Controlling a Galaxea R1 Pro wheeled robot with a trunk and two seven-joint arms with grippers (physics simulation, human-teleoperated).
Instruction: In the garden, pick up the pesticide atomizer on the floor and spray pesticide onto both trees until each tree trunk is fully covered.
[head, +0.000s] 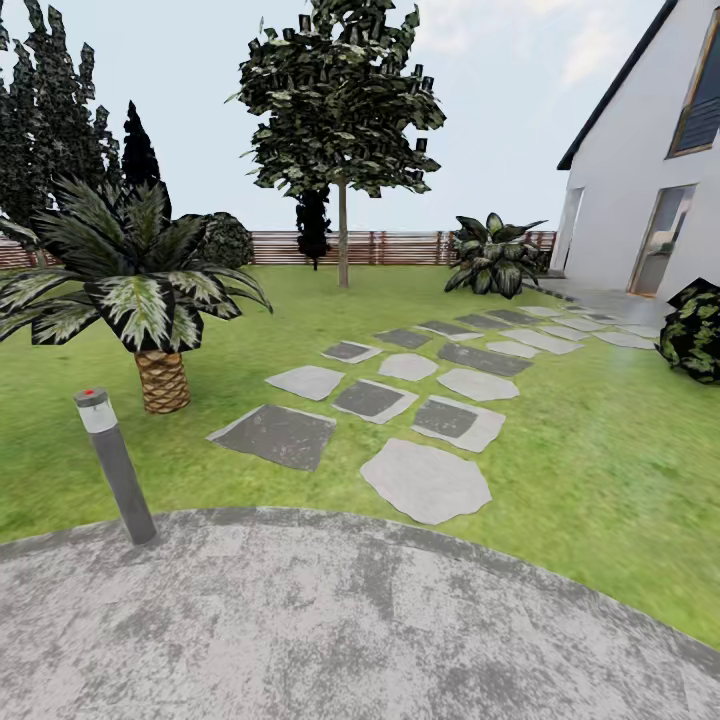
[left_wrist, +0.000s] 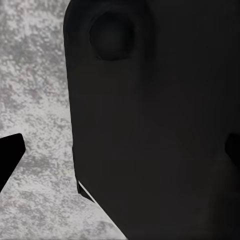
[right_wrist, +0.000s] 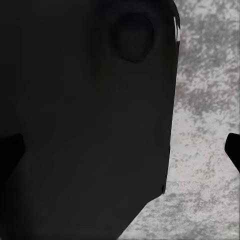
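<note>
- the grey paved circle (head: 330, 620) in the foreground lies open, with only a bollard lamp (head: 115, 462) standing at its left edge.
- a short palm (head: 150, 300) crowds the lawn just behind the lamp.
- the stepping stones (head: 420, 400) run flat and unblocked toward the house (head: 640, 170).
- a tall tree (head: 342, 235) stands free on open grass before the fence (head: 390, 247).
- bushes (head: 692, 335) flank the path on both sides.
- a dark robot body part (left_wrist: 155, 125) blocks most of each wrist view.

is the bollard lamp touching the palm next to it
Apart. The head view shows the grey bollard lamp standing at the edge of the paved circle, while the palm rises from the grass behind it, with a strip of lawn between their bases.
</note>
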